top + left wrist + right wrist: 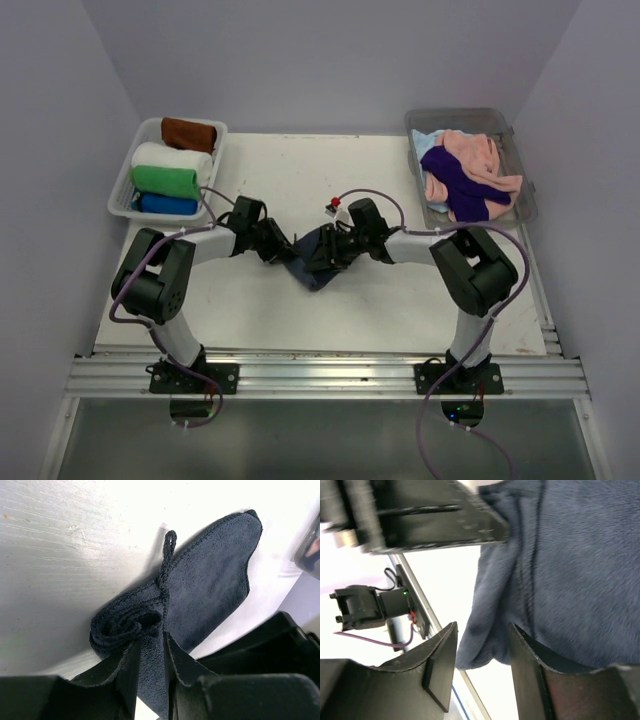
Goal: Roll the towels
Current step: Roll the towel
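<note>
A white table (300, 170) is seen from above, with two black robot arms bolted at its near edge. A white bin (121, 190) sits at the table's far left corner. It holds four rolled towels in a row: a brown roll (189, 133) farthest back, then a white roll (172, 158), a green roll (165, 181) and a blue roll (165, 205).

To the right of the white bin and a little nearer the arms, a dark grey-blue towel (312, 268) lies on the table, partly rolled. Both grippers meet at it.

The left gripper (151, 642) is on the side of the towel facing the white bin. It is clenched on the rolled end, with cloth pinched between its fingers (127, 675). The unrolled part (210, 580) lies flat, with a small hanging loop (169, 542) sticking out at its edge.

The right gripper (482, 630) is on the towel's side away from the white bin. It is released, its fingers (440, 670) parted around a hanging fold of the cloth (570, 570).

Far to the right of the white bin, at the opposite corner, a clear bin (527, 205) holds loose towels in a heap: a pink towel (478, 155), a purple towel (460, 185) and a pale blue towel (425, 138).
</note>
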Robot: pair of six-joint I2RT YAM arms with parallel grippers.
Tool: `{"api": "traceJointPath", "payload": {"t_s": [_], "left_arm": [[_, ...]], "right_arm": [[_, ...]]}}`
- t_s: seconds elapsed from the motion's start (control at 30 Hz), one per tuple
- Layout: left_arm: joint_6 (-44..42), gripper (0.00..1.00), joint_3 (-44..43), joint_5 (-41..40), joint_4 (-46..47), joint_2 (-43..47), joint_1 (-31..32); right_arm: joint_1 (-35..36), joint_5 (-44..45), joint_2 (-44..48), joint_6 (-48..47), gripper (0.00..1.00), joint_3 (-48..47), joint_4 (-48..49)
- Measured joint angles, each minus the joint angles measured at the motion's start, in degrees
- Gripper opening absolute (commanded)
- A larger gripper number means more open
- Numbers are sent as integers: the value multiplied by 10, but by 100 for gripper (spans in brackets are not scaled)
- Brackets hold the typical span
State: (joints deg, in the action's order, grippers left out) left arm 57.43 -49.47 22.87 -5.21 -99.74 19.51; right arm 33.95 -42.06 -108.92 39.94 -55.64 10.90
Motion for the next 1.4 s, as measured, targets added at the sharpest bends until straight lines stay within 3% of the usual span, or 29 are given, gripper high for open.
{"api": "traceJointPath", "payload": {"t_s": [0.3,0.37,0.47,0.53,0.57,1.1,1.2,1.23,1.27,1.4], "left_arm": [[0,27,0,1,2,-1,0],[0,27,1,1,2,-1,0],[0,27,2,1,3,-1,0],[0,27,3,1,5,-1,0],[0,27,3,1,5,-1,0],[-1,27,3,4,7,-3,0],[-2,27,3,9,7,-5,0],[-2,27,2,11,7,-6,0],[-2,27,2,13,6,-6,0],[-4,27,2,14,6,-6,1]], "right_arm": [[35,44,63,-62,49,3,-68],[44,51,62,-69,42,3,-82],[54,57,62,-79,14,3,-90],[58,66,62,-78,1,4,-95],[58,69,62,-79,0,5,-95],[50,96,31,-70,0,38,-77],[50,114,49,-74,12,49,-80],[50,128,62,-80,26,54,-89],[50,136,72,-82,31,56,-99],[60,206,139,-116,38,57,-172]]}}
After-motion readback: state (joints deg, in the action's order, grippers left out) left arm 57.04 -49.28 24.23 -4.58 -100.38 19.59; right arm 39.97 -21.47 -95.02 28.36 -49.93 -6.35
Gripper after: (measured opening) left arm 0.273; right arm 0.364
